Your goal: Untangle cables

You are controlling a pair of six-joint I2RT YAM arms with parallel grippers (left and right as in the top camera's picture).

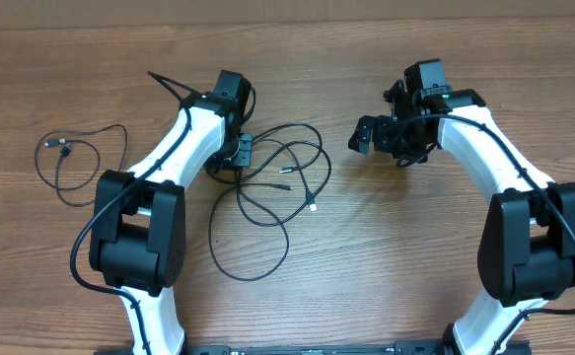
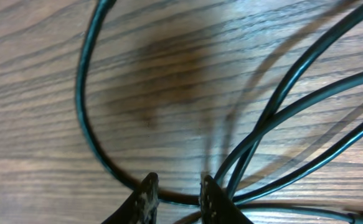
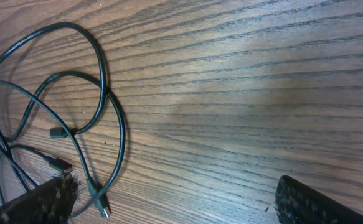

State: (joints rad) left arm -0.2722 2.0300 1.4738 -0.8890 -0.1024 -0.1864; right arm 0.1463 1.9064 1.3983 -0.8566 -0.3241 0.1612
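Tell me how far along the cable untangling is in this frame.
Done: one cable lies apart at the far left. In hand: the left gripper straddles a strand of the central tangle, jaws not closed on it. Left: those loops cross one another; the right gripper is open and empty.

Overhead looks straight down; both wrist views closely share the cables [image 2: 78, 93].

Arms: two are counted, left arm [image 1: 174, 148] and right arm [image 1: 486, 148].
Cable groups: two are counted, lone cable [image 1: 62, 147] and tangle [image 1: 285, 171].
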